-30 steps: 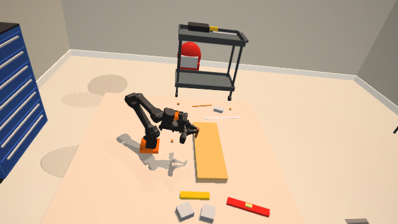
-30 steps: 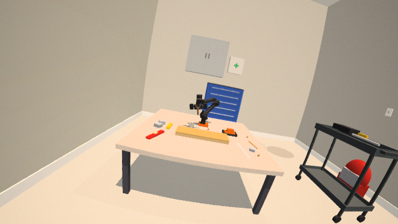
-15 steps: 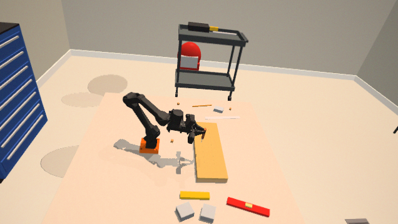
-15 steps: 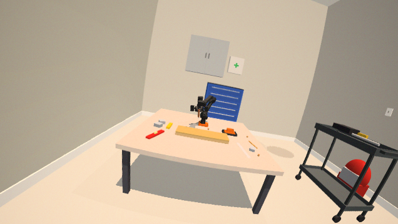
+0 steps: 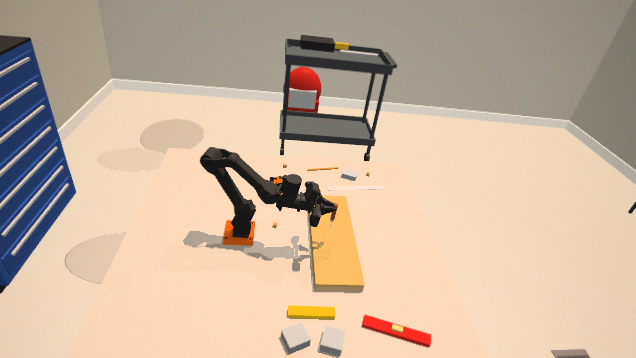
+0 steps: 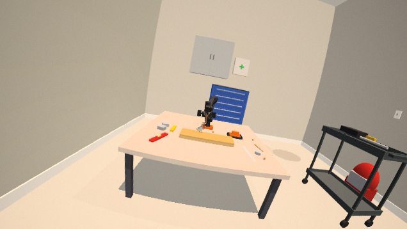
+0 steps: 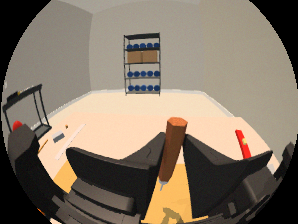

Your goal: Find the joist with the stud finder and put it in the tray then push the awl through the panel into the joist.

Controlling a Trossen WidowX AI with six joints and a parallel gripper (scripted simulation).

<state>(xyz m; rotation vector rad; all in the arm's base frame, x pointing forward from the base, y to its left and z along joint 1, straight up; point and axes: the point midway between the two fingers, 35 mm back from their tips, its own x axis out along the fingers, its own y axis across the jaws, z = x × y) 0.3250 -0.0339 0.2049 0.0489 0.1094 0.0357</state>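
Observation:
My gripper (image 5: 334, 207) (image 7: 173, 137) is shut on the awl's brown handle and holds it over the tan floor panel (image 5: 337, 265) (image 6: 206, 137) (image 7: 181, 197). The awl (image 5: 333, 214) (image 7: 172, 155) points downward with a slight tilt, its thin metal tip above the panel surface. No hole can be made out in the panel. The orange stud finder (image 6: 235, 132) sits in the black tray (image 6: 239, 137) beside the panel's end in the exterior view; in the top view the arm mostly hides both. The joist is not visible.
A yellow block (image 5: 311, 312), two grey blocks (image 5: 295, 338) (image 5: 332, 341) and a red level (image 5: 396, 330) lie off one end of the panel. A white strip (image 5: 355, 188), a pencil (image 5: 322, 169), a small grey block (image 5: 349, 174) and small orange cubes lie toward the other end.

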